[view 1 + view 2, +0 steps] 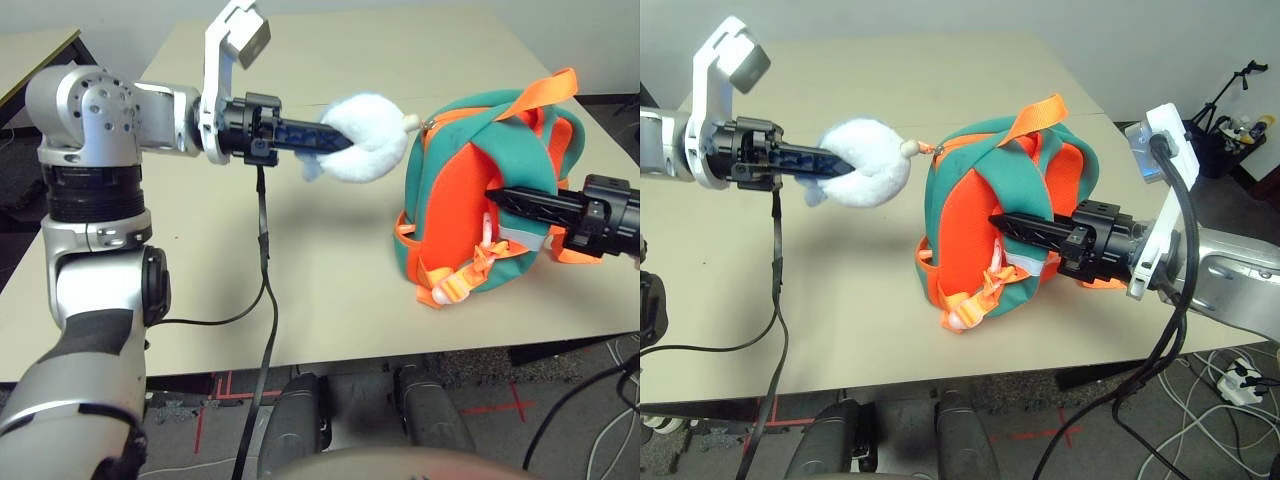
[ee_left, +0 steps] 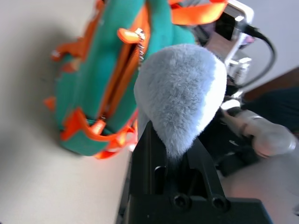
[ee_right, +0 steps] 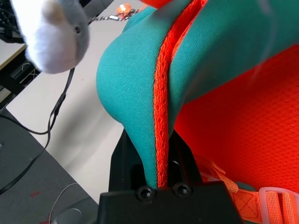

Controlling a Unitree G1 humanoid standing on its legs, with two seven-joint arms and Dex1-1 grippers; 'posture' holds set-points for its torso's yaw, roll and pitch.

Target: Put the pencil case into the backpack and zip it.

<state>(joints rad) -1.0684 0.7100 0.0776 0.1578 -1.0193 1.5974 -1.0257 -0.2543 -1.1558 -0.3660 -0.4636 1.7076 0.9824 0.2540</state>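
Left gripper (image 1: 335, 138): clamped on plush (image 1: 372, 138) | Right gripper (image 1: 1005, 222): clamped on strap (image 3: 156, 93) | Backpack (image 1: 965, 215): upright on table (image 1: 830, 300), between grippers, orange panel facing robot | Pencil case: location cannot be determined

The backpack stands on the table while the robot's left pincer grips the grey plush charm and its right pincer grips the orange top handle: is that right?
Not the handle: the right pincer grips a teal shoulder strap, as the right wrist view shows.
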